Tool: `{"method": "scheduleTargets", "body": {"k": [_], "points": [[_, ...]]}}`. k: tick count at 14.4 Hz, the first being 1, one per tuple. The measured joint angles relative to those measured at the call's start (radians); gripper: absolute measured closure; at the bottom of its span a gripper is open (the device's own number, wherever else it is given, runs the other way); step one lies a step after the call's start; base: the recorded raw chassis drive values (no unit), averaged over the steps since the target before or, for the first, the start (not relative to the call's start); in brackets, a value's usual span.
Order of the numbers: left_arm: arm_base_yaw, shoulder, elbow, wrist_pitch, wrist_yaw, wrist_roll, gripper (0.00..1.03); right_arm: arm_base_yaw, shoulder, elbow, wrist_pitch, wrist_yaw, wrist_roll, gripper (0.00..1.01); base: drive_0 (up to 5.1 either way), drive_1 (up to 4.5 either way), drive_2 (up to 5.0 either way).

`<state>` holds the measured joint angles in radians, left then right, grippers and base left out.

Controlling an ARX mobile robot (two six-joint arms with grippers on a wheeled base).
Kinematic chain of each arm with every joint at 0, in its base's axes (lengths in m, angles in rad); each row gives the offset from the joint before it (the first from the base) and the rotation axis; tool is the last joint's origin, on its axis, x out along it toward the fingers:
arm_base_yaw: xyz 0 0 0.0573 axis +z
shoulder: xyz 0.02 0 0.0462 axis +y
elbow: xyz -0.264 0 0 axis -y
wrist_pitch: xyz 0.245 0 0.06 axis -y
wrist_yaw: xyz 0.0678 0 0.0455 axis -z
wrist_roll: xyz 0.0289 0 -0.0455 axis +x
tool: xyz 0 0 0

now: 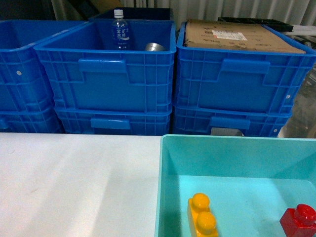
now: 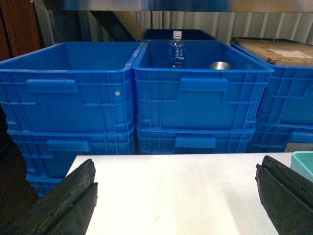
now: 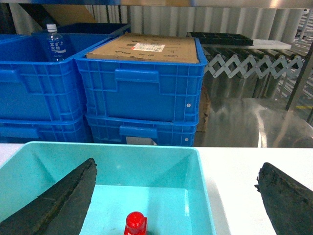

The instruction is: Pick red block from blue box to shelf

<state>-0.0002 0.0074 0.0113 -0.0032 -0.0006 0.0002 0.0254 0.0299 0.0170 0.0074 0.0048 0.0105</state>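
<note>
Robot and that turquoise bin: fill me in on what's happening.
Nothing is held yet. The red block sits in the blue box beside a yellow brick. The right gripper hangs open over the box, the block showing between its fingers. The left gripper is open over the white table.

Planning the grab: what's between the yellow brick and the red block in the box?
Only bare floor of the blue box separates the yellow brick from the red block, head view.
</note>
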Motion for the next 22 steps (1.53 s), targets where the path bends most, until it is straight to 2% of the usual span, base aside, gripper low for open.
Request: {"method": "scheduleTargets", "body": {"k": [5, 6, 7, 9, 10, 11, 12, 13, 15, 17, 18, 19, 20, 21, 22], "points": [[0.0, 0.0, 0.0, 0.0, 0.0, 0.0, 0.05, 0.0, 0.0, 0.0, 0.0, 0.0, 0.0, 0.03, 0.0, 0.0, 0.0], [0.0, 0.0, 0.0, 0.0, 0.0, 0.0, 0.05, -0.056, 0.001, 0.0, -0.017, -0.084, 0.0, 0.03, 0.0, 0.0, 0.0], [0.0, 0.0, 0.0, 0.0, 0.0, 0.0, 0.05, -0.178, 0.031, 0.009, -0.006, -0.195, -0.006, 0.03, 0.0, 0.0, 0.0], [0.0, 0.0, 0.0, 0.0, 0.0, 0.0, 0.05, -0.469, 0.161, 0.072, 0.008, -0.511, -0.044, 0.03, 0.0, 0.0, 0.0], [0.0, 0.0, 0.0, 0.0, 0.0, 0.0, 0.05, -0.521, 0.185, 0.103, -0.011, -0.586, -0.061, 0.03, 0.0, 0.0, 0.0], [0.0, 0.0, 0.0, 0.0, 0.0, 0.0, 0.05, -0.505, 0.193, 0.14, -0.029, -0.605, -0.072, 0.03, 0.0, 0.0, 0.0], [0.0, 0.0, 0.0, 0.0, 0.0, 0.0, 0.05, -0.441, 0.229, 0.179, 0.021, -0.569, -0.076, 0.03, 0.0, 0.0, 0.0], [0.0, 0.0, 0.0, 0.0, 0.0, 0.0, 0.05, -0.336, 0.316, 0.225, 0.091, -0.5, -0.075, 0.03, 0.0, 0.0, 0.0], [0.0, 0.0, 0.0, 0.0, 0.0, 0.0, 0.05, -0.14, 0.424, 0.235, 0.162, -0.351, -0.067, 0.03, 0.0, 0.0, 0.0], [0.0, 0.0, 0.0, 0.0, 0.0, 0.0, 0.05, 0.045, 0.514, 0.235, 0.24, -0.191, -0.024, 0.03, 0.0, 0.0, 0.0], [0.0, 0.0, 0.0, 0.0, 0.0, 0.0, 0.05, 0.124, 0.591, 0.241, 0.264, -0.129, -0.003, 0.03, 0.0, 0.0, 0.0], [0.0, 0.0, 0.0, 0.0, 0.0, 0.0, 0.05, 0.164, 0.689, 0.259, 0.287, -0.094, 0.027, 0.03, 0.0, 0.0, 0.0], [0.0, 0.0, 0.0, 0.0, 0.0, 0.0, 0.05, 0.164, 0.798, 0.3, 0.312, -0.061, 0.049, 0.03, 0.0, 0.0, 0.0], [0.0, 0.0, 0.0, 0.0, 0.0, 0.0, 0.05, 0.164, 0.894, 0.344, 0.335, -0.022, 0.053, 0.03, 0.0, 0.0, 0.0], [0.0, 0.0, 0.0, 0.0, 0.0, 0.0, 0.05, 0.163, 0.967, 0.377, 0.338, -0.003, 0.053, 0.03, 0.0, 0.0, 0.0]]}}
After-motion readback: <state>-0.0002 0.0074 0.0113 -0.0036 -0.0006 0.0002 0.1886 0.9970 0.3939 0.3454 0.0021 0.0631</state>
